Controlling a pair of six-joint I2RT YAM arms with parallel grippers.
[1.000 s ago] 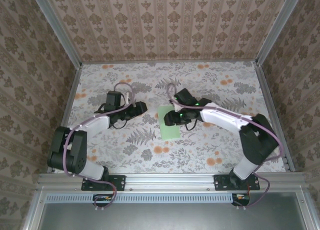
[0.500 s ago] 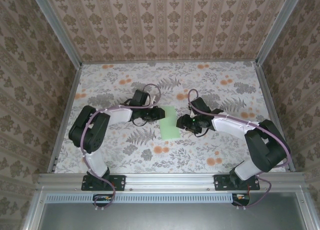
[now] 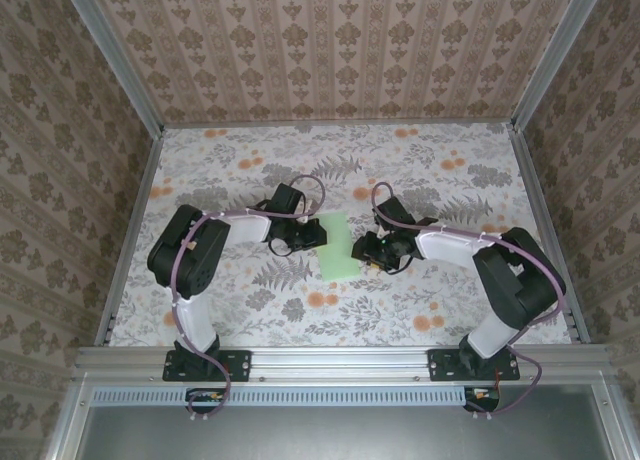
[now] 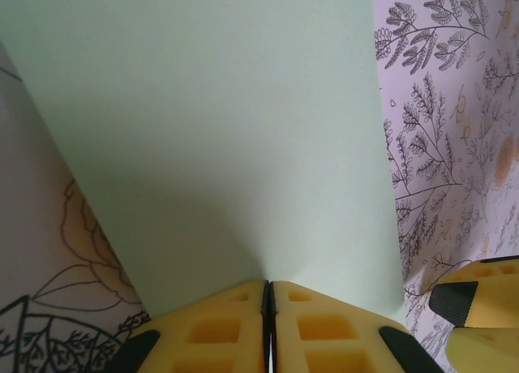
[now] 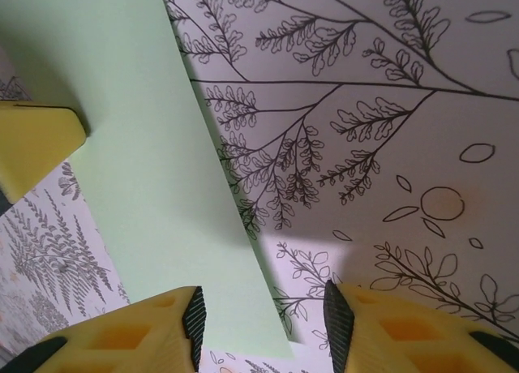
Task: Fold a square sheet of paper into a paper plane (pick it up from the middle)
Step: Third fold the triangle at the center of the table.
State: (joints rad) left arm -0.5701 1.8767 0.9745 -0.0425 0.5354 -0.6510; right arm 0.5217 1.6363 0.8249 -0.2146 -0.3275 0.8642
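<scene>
Tablecloth [image 3: 250, 310] is carrying the square sheet of paper [image 3: 338, 245] mid-table, between my arms. Looks like pickup for the first fold. Left gripper [image 4: 268, 288] is clamping its left edge; right gripper [image 5: 259, 308] is straddling the opposite edge, unclenched. Next, probably: closing right, lifting evenly.

Lab booth; aluminium frame [image 3: 340, 358]; wallpaper [image 3: 340, 40]
</scene>
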